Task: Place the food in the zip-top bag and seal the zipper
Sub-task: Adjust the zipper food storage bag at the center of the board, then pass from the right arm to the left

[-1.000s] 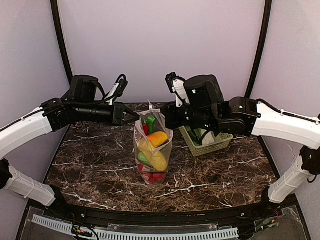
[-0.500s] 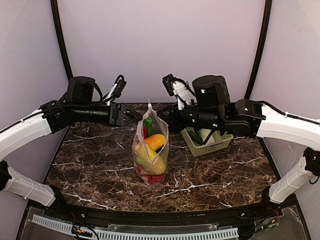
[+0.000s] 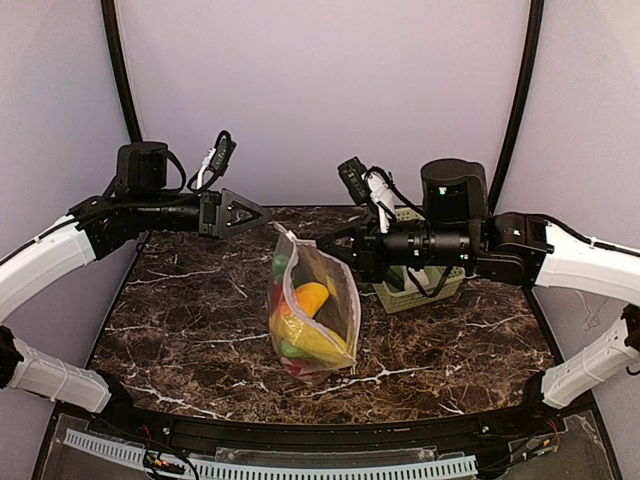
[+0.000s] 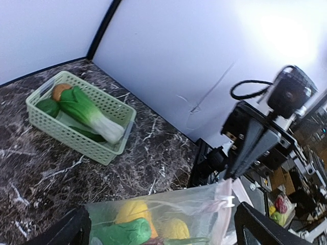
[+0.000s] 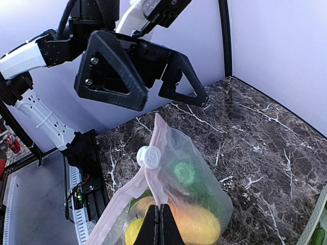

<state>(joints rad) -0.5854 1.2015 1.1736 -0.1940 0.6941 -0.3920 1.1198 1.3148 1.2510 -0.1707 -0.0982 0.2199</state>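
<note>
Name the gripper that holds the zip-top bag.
The right gripper, shut on the zip-top bag's zipper edge; the left gripper stands open, apart from the bag.

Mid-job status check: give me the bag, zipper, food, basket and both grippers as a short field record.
zip-top bag: tilted, held up by its top edge
zipper: white slider near the upper end; cannot tell if it is sealed
food: yellow, orange, green and red pieces inside the bag
basket: holds bok choy and a few other pieces
left gripper: open, apart from the bag
right gripper: shut on the bag's top edge
</note>
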